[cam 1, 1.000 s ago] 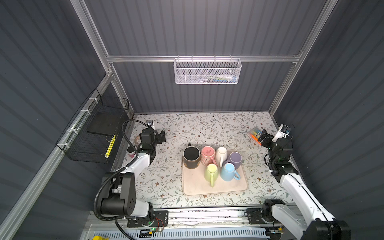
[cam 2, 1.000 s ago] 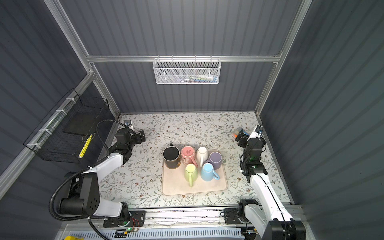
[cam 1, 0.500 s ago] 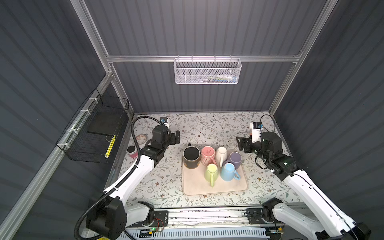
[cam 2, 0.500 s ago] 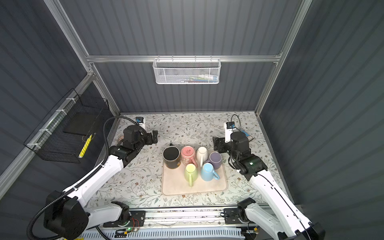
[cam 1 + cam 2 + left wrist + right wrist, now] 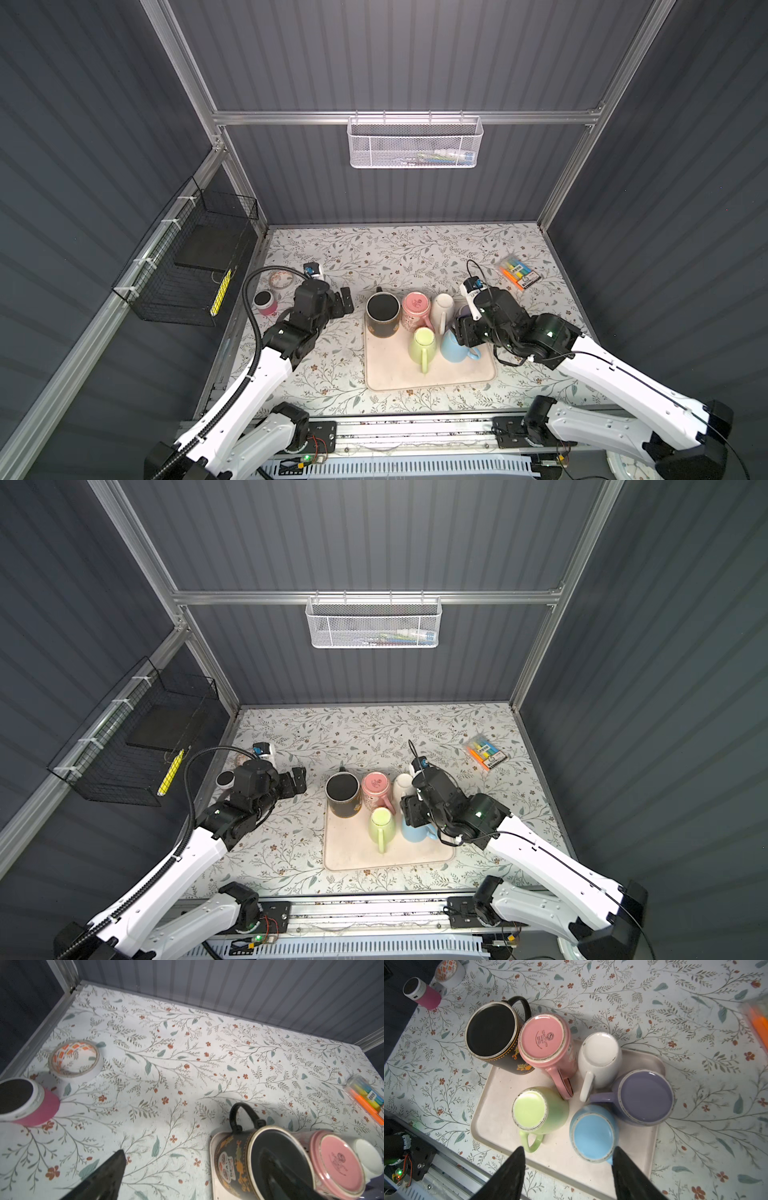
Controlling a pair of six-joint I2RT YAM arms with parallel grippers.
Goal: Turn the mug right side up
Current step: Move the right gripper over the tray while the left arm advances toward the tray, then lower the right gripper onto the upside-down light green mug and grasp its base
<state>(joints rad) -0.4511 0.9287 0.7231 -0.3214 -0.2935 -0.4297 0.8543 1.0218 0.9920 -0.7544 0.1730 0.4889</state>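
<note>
Pale pink tray in the middle of the table has six mugs on it, every one bottom-up. The black mug, pink mug, white mug and purple mug are further back. The green mug and blue mug are nearer the robot. They're packed tight, several touching.

The right gripper hangs over the blue mug, jaws partly spread, holding nothing. Can't tell if a finger touches it. The left gripper is spread wide and empty, left of the tray near the black mug.

Other containers:
- The white mesh basket on the back rail has a few colourful bits lying in it, too small to make out.
- The black wire basket on the left wall holds a dark flat slab and a yellow thing.

A tape roll and a little pink pot with a dark top sit near the table's left edge. A highlighter pack lies over on the right. The tabletop is a floral print. The walls are grey ribbed panels in a metal frame.
</note>
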